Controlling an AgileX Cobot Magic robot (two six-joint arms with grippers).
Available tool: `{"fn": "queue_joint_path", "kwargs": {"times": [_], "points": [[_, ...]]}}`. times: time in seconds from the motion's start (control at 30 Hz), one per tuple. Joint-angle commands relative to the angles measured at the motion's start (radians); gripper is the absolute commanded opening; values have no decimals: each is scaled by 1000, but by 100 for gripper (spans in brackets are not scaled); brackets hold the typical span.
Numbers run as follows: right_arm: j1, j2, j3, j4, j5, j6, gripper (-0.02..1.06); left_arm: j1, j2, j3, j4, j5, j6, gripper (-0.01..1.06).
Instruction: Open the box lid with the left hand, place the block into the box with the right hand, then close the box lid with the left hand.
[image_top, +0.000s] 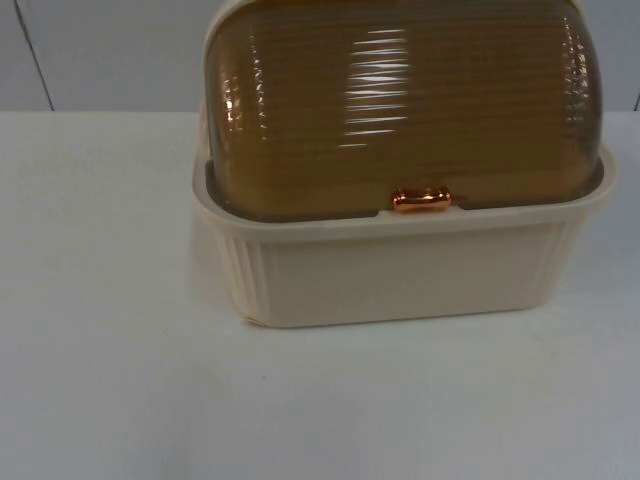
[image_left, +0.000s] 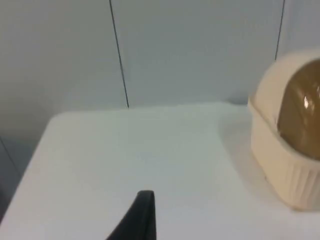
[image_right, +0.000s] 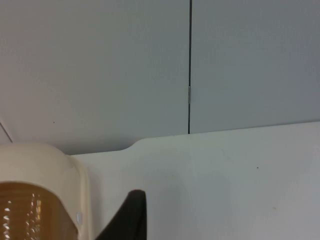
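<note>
- Cream box (image_top: 400, 270) mid tabletop (image_top: 100, 380), amber lid (image_top: 400, 100) shut, copper handle (image_top: 421, 199) at near rim.
- L gripper (image_left: 145, 215) left of box, R gripper (image_right: 131, 215) right; fingers' state: can't tell.

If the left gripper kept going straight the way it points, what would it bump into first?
Probably nothing on the table. The left gripper's fingertip points across bare white table toward the grey wall, so likely the wall. The box sits off to one side.
</note>
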Motion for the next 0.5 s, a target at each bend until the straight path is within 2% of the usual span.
{"fn": "queue_joint_path", "kwargs": {"times": [0.0,0.23,0.47], "points": [[3,-1,40,-4,1,3,103,1,0,43,1,-3,-8,103],[3,-1,131,-20,-3,3,103,1,0,144,5,-7,-8,103],[3,-1,153,-20,-43,5,103,1,0,201,5,-11,-8,103]]}}
